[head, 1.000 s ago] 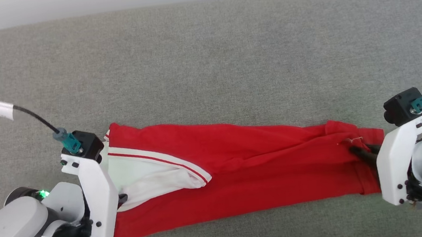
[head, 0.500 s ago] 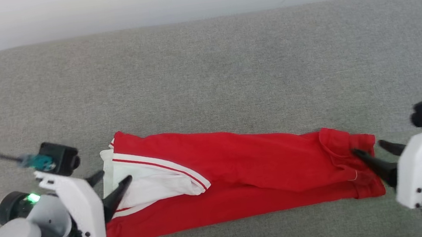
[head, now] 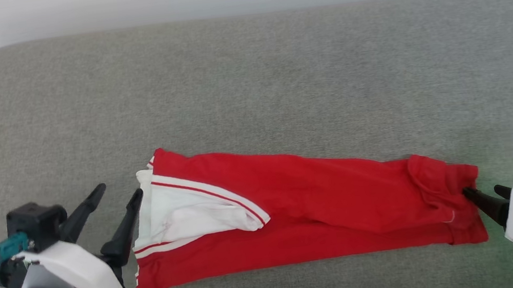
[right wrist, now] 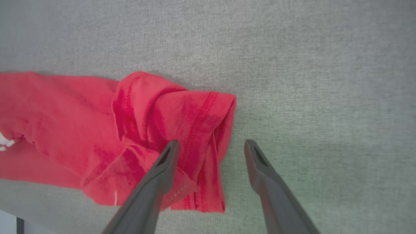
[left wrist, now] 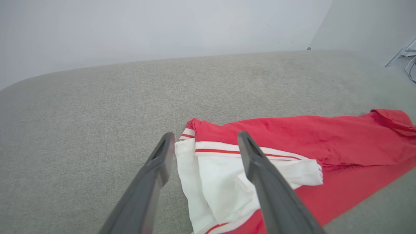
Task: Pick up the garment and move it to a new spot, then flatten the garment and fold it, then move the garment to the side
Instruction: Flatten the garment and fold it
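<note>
Left claw (head: pixel 118 189) and right claw (head: pixel 481 189) gaping empty at either end of garment (head: pixel 322 213), stretched long on grey cushion (head: pixel 249 82). Pinch end corners low, lift together, fold end over end, keeping edges aligned.

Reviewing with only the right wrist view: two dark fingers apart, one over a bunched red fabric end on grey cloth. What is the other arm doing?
Observer: The left gripper is open, at the far end of the soft red fabric garment.
Operator: What does that end look like?
Observer: A white sleeve end with thin red-and-white stripe bands lies folded over the red.
Operator: Is the piece spread out?
Observer: It lies as one long, narrow strip across the grey fabric surface.
</note>
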